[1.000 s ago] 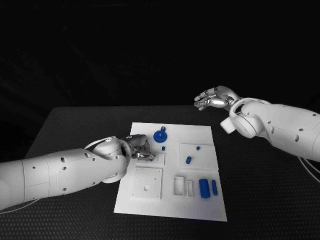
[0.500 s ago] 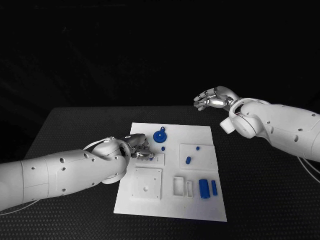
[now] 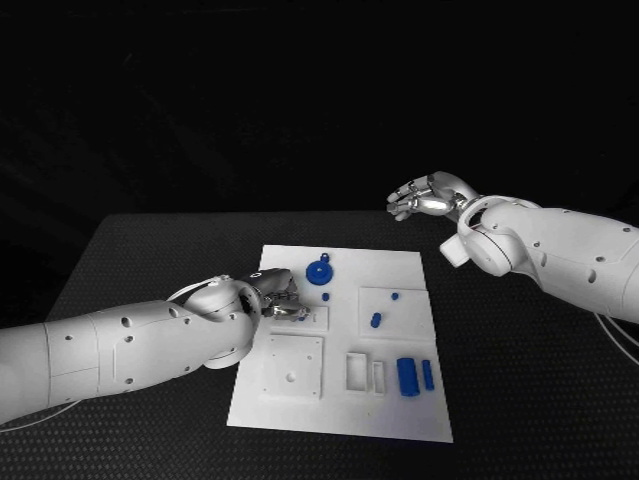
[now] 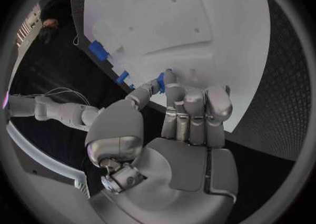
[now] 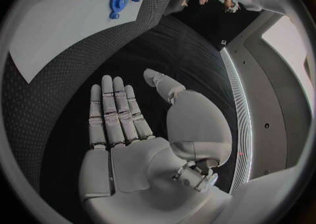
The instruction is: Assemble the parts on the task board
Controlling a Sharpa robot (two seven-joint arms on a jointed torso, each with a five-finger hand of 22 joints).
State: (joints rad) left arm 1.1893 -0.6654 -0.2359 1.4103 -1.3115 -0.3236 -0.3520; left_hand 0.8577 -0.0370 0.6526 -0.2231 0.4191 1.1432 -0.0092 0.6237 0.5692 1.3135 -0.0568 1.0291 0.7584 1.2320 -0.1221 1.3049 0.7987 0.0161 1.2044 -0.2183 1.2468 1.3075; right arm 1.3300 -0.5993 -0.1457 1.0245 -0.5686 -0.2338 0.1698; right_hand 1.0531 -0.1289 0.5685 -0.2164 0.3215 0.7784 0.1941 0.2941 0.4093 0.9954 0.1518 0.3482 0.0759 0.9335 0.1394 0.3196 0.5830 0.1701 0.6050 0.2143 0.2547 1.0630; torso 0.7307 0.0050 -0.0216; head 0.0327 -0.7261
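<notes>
1. Silver left hand (image 3: 269, 293) sits low over the left-middle of the white board (image 3: 406, 425), pinching a small blue peg (image 4: 160, 82) between thumb and fingers (image 4: 187, 109), right at a small oblong plate (image 3: 308, 317). If the peg goes in tilted, I judge it could jam or pop out of the pinch and roll over the board.
2. Blue gear (image 3: 319, 271) and a small blue stud (image 3: 326, 297) stand just beside that hand; a sideways drift of the wrist could knock them.
3. Blue blocks (image 3: 416, 376) rest beside the empty slots at the board's near right corner, well apart from both hands, so they look safe.
4. Silver right hand (image 3: 426, 197) hovers off the board's far right over the black tabletop (image 3: 161, 250), fingers loosely apart, holding nothing. Nothing steadies the board, so a hard push may shift it.
</notes>
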